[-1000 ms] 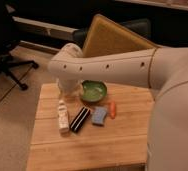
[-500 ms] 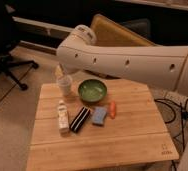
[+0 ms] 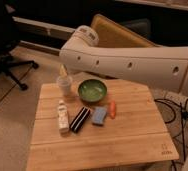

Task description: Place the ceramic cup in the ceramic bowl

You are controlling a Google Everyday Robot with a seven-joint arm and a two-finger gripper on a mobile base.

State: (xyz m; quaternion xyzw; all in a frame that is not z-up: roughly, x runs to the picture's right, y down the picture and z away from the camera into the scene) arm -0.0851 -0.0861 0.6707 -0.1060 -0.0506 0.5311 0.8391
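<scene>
The arm [image 3: 137,62] reaches in from the right, lying level above the far edge of the table [image 3: 137,135], and bends down at the wrist. The gripper [image 3: 63,71] hangs high above the cup [image 3: 65,86], its jaws apart and clasping nothing. The cup stands upright on the table, just left of the bowl [image 3: 92,91].

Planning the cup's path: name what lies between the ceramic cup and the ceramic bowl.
Only bare table, in the camera view; ceramic cup and ceramic bowl stand apart. The gripper hangs high above the cup.
</scene>
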